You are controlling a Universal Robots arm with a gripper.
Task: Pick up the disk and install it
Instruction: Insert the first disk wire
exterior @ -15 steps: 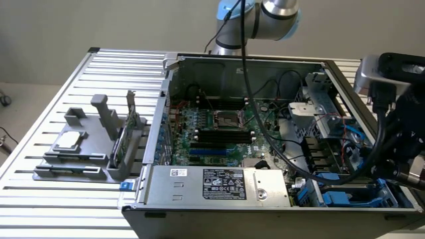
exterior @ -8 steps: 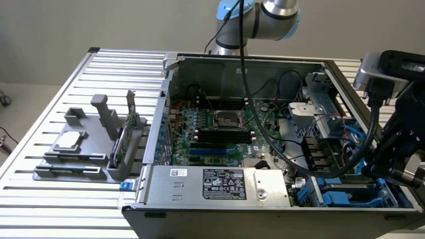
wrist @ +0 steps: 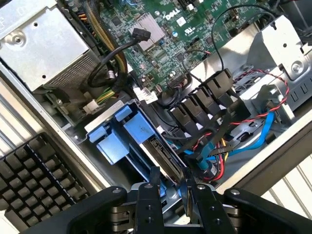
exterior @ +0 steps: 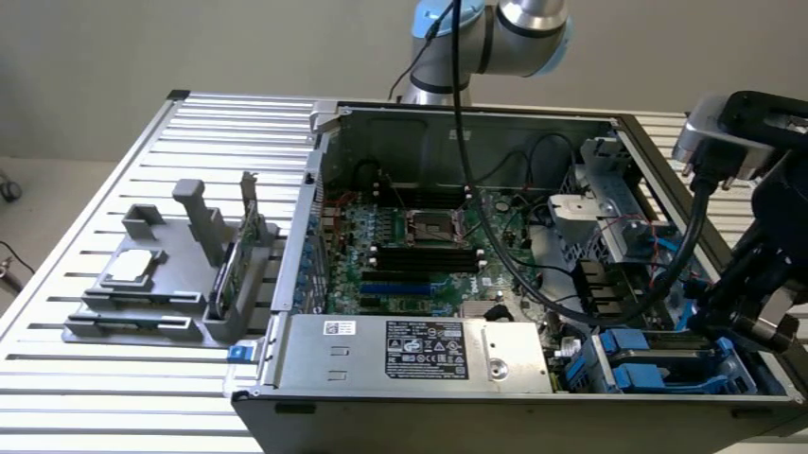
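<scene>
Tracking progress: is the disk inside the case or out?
Inside: silver-grey disk in blue plastic bracket stands on edge in the drive bay.

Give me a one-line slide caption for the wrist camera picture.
Gripper close over the disk in the blue drive bay, motherboard and cables beyond.

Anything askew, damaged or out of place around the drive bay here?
Nothing looks damaged or spilled. The only untidy spot is the loose cables, sprawled over the metal cage right beside the disk in the bay, close to the gripper.
</scene>
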